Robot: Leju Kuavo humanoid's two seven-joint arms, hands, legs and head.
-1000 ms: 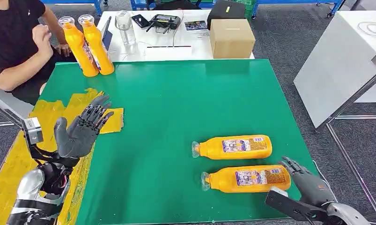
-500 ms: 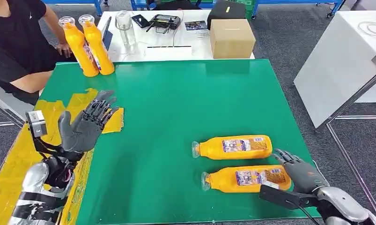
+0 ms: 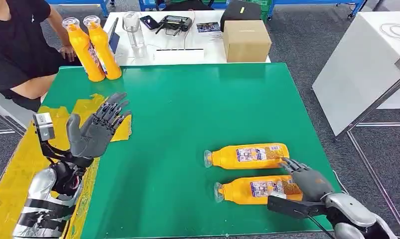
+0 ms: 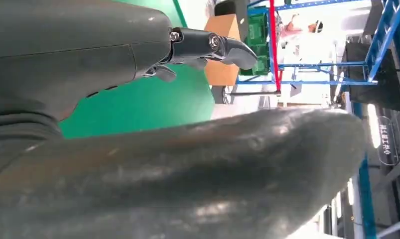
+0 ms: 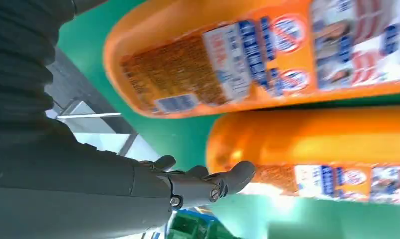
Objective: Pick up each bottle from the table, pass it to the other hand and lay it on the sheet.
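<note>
The green counter (image 3: 188,109) takes up most of the head view, with a yellow sheet (image 3: 18,164) lying along its left edge. A person (image 3: 18,45) sits at the far left corner beside two upright orange bottles (image 3: 93,47). Behind the counter stands a white table carrying a cardboard box (image 3: 246,40).

Two more orange bottles lie on their sides near the right front corner, caps pointing left. The far bottle (image 3: 247,156) lies just beside the near bottle (image 3: 257,189), apart from it by a narrow strip of green.

The right hand (image 3: 307,180) is at the base end of the near bottle, fingers spread and reaching over it; it is released, grasping nothing yet. In the right wrist view a fingertip (image 5: 237,177) sits against or just short of that bottle; I cannot tell which. The left hand (image 3: 95,132) is raised above the sheet, palm open, holding nothing.

This looks like the pick-up step for the near bottle. The next move calls for the right hand to settle around the body and clench without nudging the neighbour.
</note>
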